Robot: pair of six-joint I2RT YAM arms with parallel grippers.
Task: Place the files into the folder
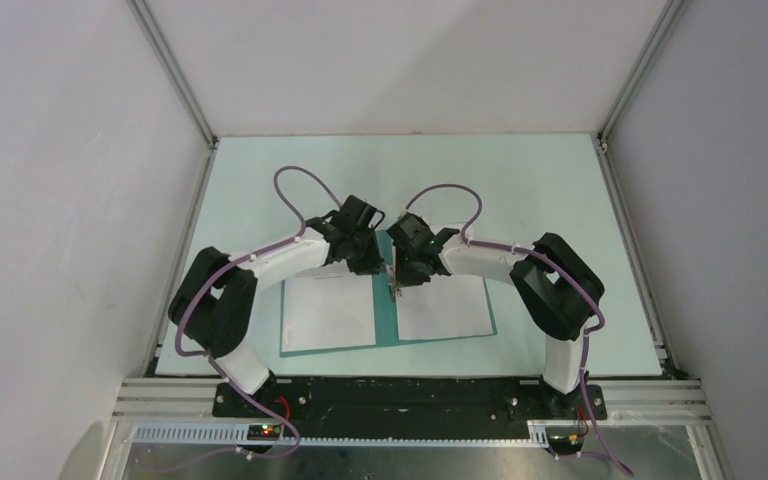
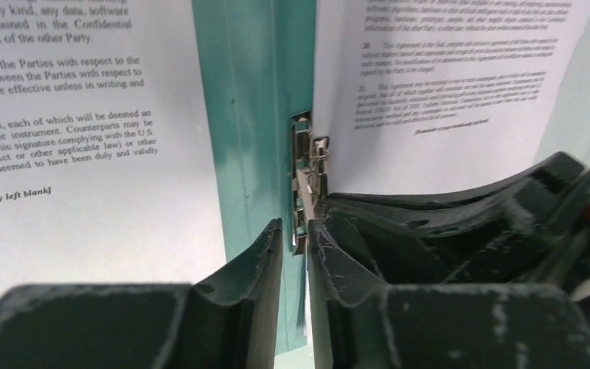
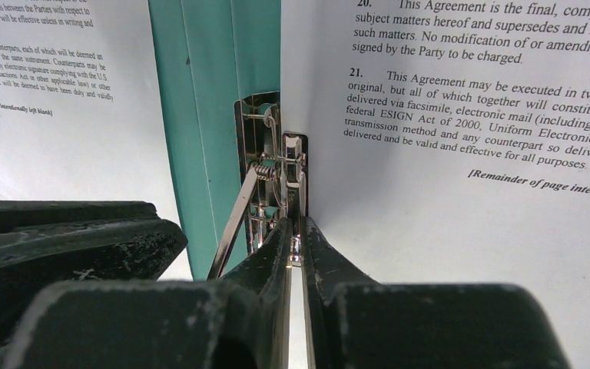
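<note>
The teal folder (image 1: 332,349) lies open on the table with one file on each half: a left sheet (image 1: 325,312) and a right sheet (image 1: 443,305). Both grippers meet at the metal clip (image 1: 394,287) near the middle of the spine. My left gripper (image 2: 296,231) has its jaws a narrow gap apart around the near end of the clip (image 2: 301,154), the metal against the right finger. My right gripper (image 3: 295,231) is shut on a shiny part of the clip (image 3: 273,161), whose lever (image 3: 234,215) stands raised. The right sheet's (image 3: 469,192) edge lies beside the clip.
The pale green table top (image 1: 520,180) is walled by white panels and metal rails (image 1: 175,80) at the back and both sides. The two arms arch inward over the folder's far edge, close to each other.
</note>
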